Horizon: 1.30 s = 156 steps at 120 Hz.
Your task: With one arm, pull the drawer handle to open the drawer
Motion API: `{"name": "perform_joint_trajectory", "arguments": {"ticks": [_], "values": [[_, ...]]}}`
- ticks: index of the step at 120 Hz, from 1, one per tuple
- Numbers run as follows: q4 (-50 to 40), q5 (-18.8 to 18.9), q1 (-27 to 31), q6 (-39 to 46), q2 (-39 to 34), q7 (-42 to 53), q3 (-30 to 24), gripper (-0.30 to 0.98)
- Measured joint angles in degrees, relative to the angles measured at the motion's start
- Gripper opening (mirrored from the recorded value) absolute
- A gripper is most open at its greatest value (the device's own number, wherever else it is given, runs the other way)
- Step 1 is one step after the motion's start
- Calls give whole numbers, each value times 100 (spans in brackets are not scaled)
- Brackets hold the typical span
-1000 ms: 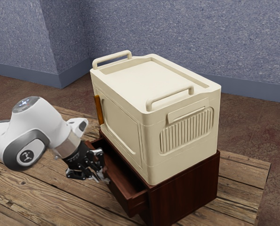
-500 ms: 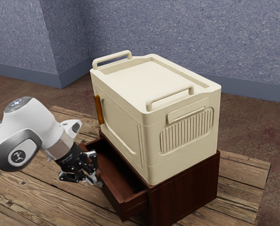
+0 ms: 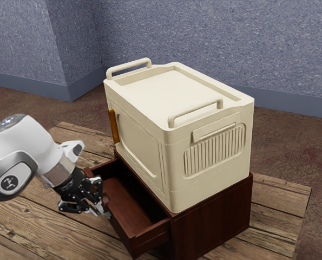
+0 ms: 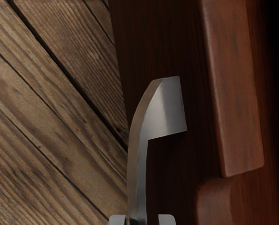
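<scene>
Drawer (image 3: 129,201): open, slid out of the dark red-brown cabinet (image 3: 220,222) toward the exterior view's left; its inside is exposed and its rear part lies within the cabinet. Pincer (image 3: 104,211): at the drawer front, angled downward, at the metal handle (image 4: 137,159); I cannot tell whether it is wide, narrow or clamped on that handle. Handle: mounted on the drawer's outer face, curved bar with a broad, squared end against the dark wood. Arm (image 3: 33,146): white with grey trim, entering from the exterior view's left. Cabinet stands on the bench (image 3: 31,225), which is of worn wooden planks. On top of the cabinet: cream box (image 3: 150,100), upright, recessed top, two raised bars, ribbed panel on one side. Orange-brown strip (image 3: 113,127): upright, beside the box's far corner. Background: speckled blue-grey wall (image 3: 204,43), brown floor (image 3: 290,127).
</scene>
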Motion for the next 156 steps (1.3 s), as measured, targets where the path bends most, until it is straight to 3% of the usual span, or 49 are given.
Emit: {"name": "perform_joint_trajectory", "arguments": {"ticks": [156], "values": [[-604, 338, 585, -469, -1019, -8, -1, -2]]}}
